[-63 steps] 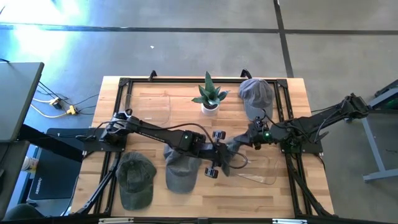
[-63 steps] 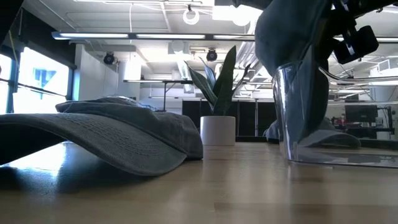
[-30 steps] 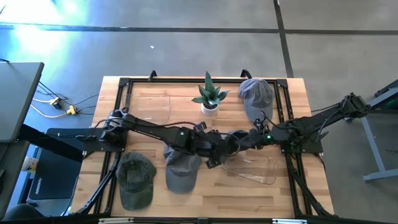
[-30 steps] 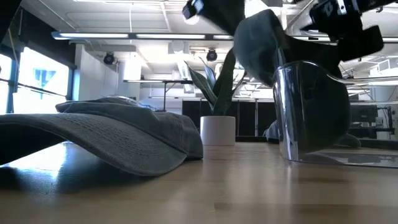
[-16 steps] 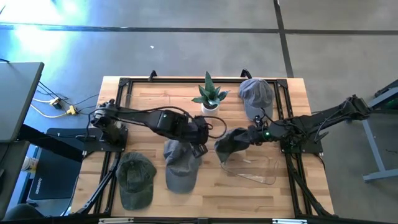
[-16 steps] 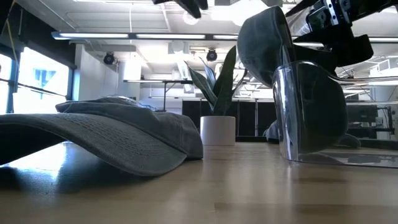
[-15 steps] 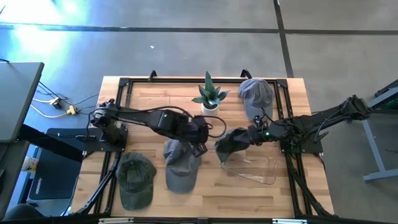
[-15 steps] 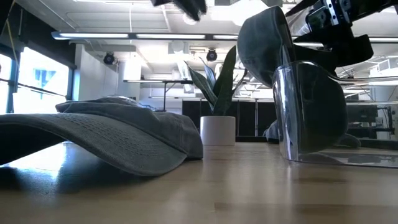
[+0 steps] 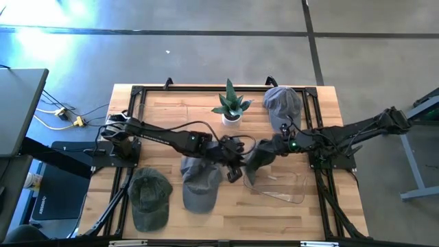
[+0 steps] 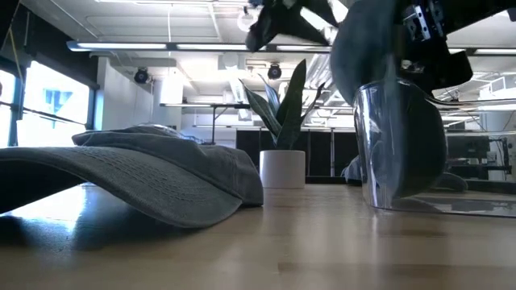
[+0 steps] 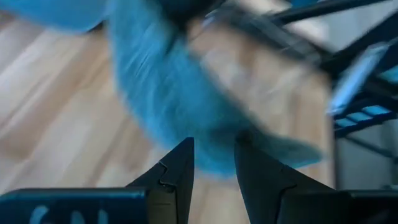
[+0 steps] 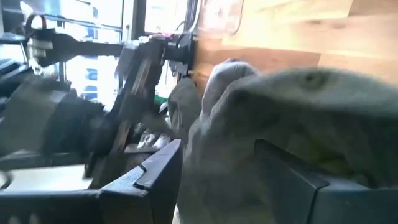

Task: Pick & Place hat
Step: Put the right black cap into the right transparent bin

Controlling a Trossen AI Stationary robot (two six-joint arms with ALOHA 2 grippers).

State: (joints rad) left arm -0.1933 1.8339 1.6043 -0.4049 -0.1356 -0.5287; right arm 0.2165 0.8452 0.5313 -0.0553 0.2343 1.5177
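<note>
High view: the right gripper (image 9: 274,149) holds a grey hat (image 9: 258,160) clamped between its fingers, above the left edge of a clear stand (image 9: 280,186) on the table (image 9: 329,206). The left gripper (image 9: 236,167) reaches in beside the hanging hat, its jaws a narrow gap apart in the left wrist view, with nothing between them. Three more hats lie on the table: one at the far right corner (image 9: 282,104), two near the front left (image 9: 199,185) (image 9: 149,197). A potted plant (image 9: 231,104) stands at the far edge.
</note>
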